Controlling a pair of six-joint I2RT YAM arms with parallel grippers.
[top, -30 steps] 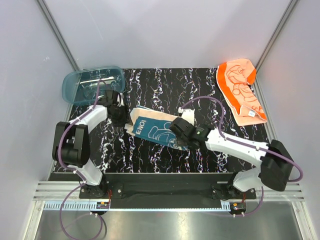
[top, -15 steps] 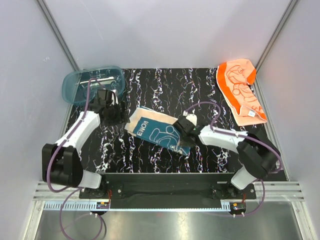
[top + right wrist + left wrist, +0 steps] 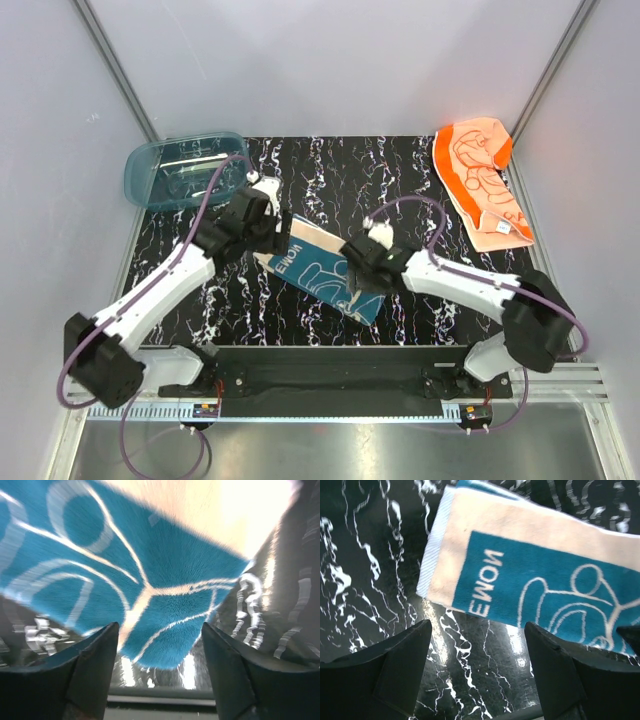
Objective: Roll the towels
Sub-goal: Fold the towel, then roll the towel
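The teal-blue towel (image 3: 322, 268) lies folded in a long strip across the middle of the black marbled table, its cream end toward the left. My left gripper (image 3: 270, 236) stands open just off that cream end; in the left wrist view the teal-blue towel (image 3: 540, 580) lies beyond the left gripper (image 3: 477, 652), with only table between the fingers. My right gripper (image 3: 358, 284) hangs open over the strip's right end, and a corner of the teal-blue towel (image 3: 125, 570) reaches between the spread fingertips of the right gripper (image 3: 160, 655). The orange towel (image 3: 482, 182) lies crumpled at the back right.
A translucent blue tub (image 3: 185, 167) sits at the table's back left corner. Grey walls close in the table on the left, back and right. The black mounting rail (image 3: 320, 375) runs along the near edge.
Both grippers have opened wider. The left arm has swung right to the teal-blue towel's cream end. The towel is still a folded strip, shifted slightly nearer.
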